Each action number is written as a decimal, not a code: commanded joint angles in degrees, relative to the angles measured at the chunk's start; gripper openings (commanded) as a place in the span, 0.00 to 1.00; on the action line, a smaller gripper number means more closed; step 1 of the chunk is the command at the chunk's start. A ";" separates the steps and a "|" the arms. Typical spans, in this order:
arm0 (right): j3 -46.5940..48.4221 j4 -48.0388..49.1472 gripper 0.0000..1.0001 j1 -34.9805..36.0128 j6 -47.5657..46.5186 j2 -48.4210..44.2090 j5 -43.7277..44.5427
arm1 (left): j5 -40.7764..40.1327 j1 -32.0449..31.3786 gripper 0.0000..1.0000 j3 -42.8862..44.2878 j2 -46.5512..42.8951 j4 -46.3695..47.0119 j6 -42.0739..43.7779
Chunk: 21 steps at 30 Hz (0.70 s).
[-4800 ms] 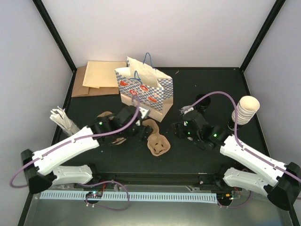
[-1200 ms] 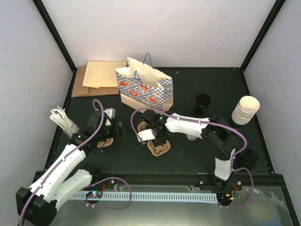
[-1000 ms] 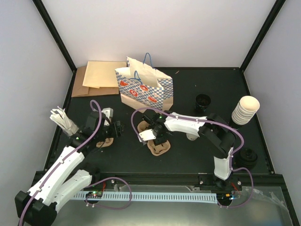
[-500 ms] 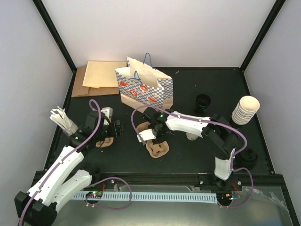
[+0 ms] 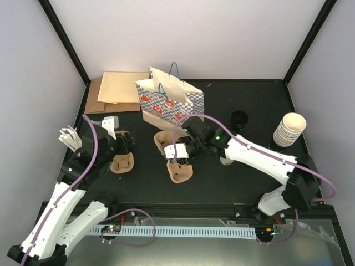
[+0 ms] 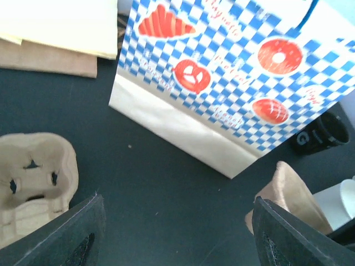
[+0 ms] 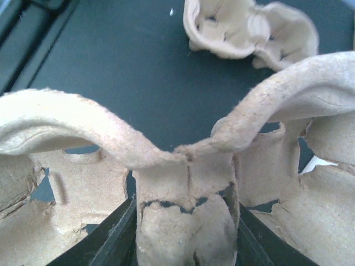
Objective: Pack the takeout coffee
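Your right gripper (image 7: 183,233) has its jaws clamped on the middle ridge of a cardboard cup tray (image 7: 310,83), on the near side of the checked bag (image 5: 169,105). Your left gripper (image 6: 177,221) hangs over the tabletop (image 5: 249,100), jaws apart and empty. The small white cup (image 5: 224,160) stands right of the tray, half hidden under your right arm (image 5: 260,160).

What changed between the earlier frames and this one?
The right end effector swung in from the right, clamped the central ridge of the brown moulded-pulp cup carrier mid-table and nudged it slightly left. The open left end effector withdrew leftward, beside a second pulp carrier. The blue-checked paper bag and the stack of cream paper cups stayed put.
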 commanded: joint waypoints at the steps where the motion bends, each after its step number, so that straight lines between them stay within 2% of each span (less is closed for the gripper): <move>1: -3.73 6.18 0.41 -0.13 6.28 -6.56 -5.11 | -0.77 0.46 0.75 4.34 -0.51 -2.19 2.04; 8: -12.74 21.06 0.42 -0.21 19.85 -20.19 3.12 | 9.56 0.46 0.76 5.99 4.82 6.56 1.34; 12: -14.97 22.90 0.43 -0.30 25.28 -25.09 9.61 | 13.84 -0.85 0.73 8.30 12.11 13.27 -3.48; 15: -15.64 21.97 0.43 -0.51 27.86 -27.50 14.25 | 11.76 -4.32 0.72 14.16 18.87 14.68 -5.27; 17: -16.38 21.94 0.42 -1.00 29.18 -29.57 16.49 | 6.88 -6.37 0.73 17.91 22.53 14.74 -6.23; 21: -18.99 23.41 0.41 -2.35 31.99 -34.79 21.05 | -0.48 -7.86 0.76 18.62 25.49 21.94 -9.16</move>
